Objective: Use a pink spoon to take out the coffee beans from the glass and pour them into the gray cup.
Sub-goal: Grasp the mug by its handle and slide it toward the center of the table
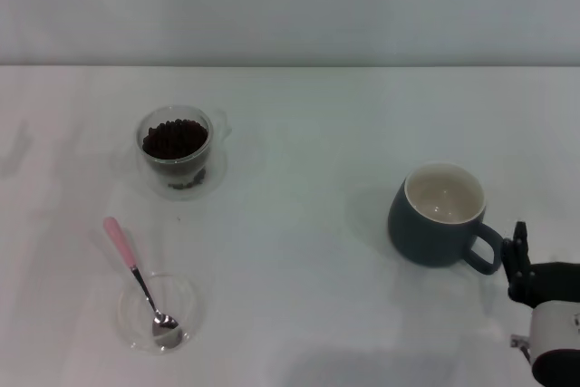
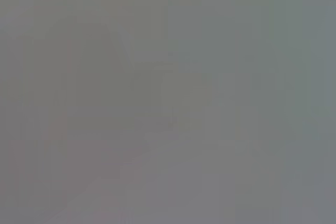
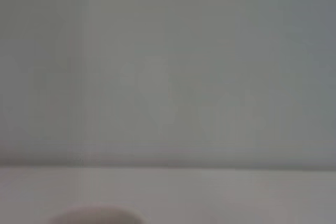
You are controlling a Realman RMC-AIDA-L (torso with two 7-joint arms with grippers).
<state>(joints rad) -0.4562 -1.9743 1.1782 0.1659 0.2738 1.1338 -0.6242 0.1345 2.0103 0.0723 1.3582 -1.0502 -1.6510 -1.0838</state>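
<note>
In the head view the glass (image 1: 178, 153) stands at the back left of the white table, filled with dark coffee beans (image 1: 175, 138). The pink spoon (image 1: 139, 283) lies nearer the front left, its silver bowl resting in a flat clear round dish (image 1: 159, 313) and its pink handle pointing away and to the left. The gray cup (image 1: 441, 216) stands at the right, cream inside, its handle toward my right gripper (image 1: 519, 253), which sits just beside that handle at the frame's right edge. My left gripper is out of view. The left wrist view shows only blank grey surface.
The white table (image 1: 299, 251) ends at a pale wall behind. A rounded pale rim (image 3: 94, 216) shows faintly at the edge of the right wrist view.
</note>
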